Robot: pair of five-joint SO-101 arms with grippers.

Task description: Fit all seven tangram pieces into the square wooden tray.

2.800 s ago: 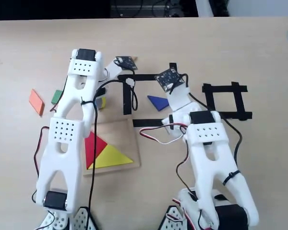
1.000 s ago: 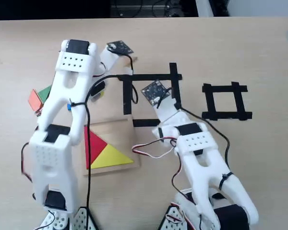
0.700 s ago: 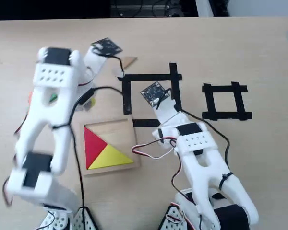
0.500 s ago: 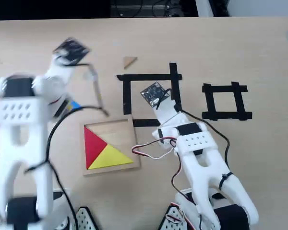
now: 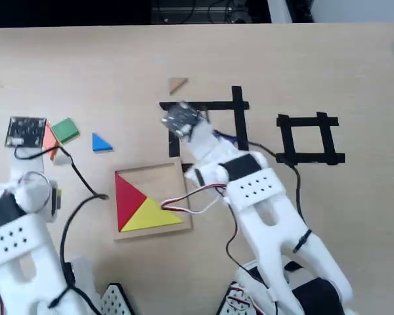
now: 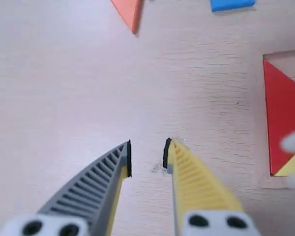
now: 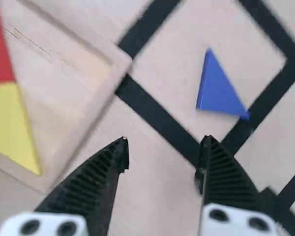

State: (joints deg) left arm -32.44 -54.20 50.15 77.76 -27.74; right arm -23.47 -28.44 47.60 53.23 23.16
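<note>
On the pale surface [image 5: 315, 59], the square wooden tray [image 5: 159, 182] holds only the red triangle [image 5: 128, 197] and the yellow triangle [image 5: 151, 215], so five pieces are still out. Beyond its far right corner, inside the black tape square [image 5: 210, 105], the dark blue triangle [image 7: 217, 91] lies flat, one tip touching the tape, apart from the tray. Your right gripper [image 7: 162, 142] hangs over the tape line between tray and triangle, fingers spread wide and empty. Your left gripper [image 6: 147, 157] is over bare surface left of the tray, fingers drawn to a narrow gap, holding nothing. The orange piece [image 6: 129, 11], green square [image 5: 64, 129] and light blue triangle [image 5: 102, 142] lie out to the left. A tan triangle [image 5: 177, 84] lies farther back.

The dark blue triangle looks like your piece in hand. Bring the right gripper forward until the triangle sits centred between the fingers. Turn the wrist so they bear on its edges, not a point. Go down almost to the surface before closing, because a piece this thin will likely slip from a shallow pinch. Leave the left arm parked.

Compared with the earlier frames, the left arm has swung off the tray's far left side and out to the left, uncovering those three pieces. The right arm has turned toward the tray, so the dark blue triangle is now mostly under it in the high view. The tray's contents are unchanged.
</note>
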